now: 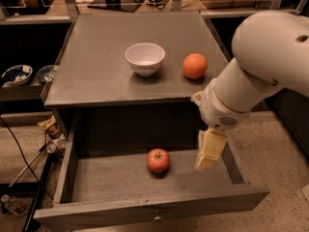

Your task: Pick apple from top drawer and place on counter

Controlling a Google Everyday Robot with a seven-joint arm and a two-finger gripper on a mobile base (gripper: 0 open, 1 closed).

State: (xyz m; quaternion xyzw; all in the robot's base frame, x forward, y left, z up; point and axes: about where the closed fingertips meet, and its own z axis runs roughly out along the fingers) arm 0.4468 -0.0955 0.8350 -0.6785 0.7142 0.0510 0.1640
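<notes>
The red apple (pixel 158 160) lies on the floor of the open top drawer (pixel 120 180), near its middle. My gripper (pixel 209 151) hangs from the white arm (pixel 260 66) inside the drawer, to the right of the apple and apart from it, pointing down. The grey counter (pixel 96 66) is the cabinet's top above the drawer.
A white bowl (pixel 145 58) and an orange fruit (pixel 195 65) stand on the counter's front half. Dishes (pixel 17 74) sit on a low shelf at the left. Cables and clutter (pixel 29 168) lie on the floor left of the drawer.
</notes>
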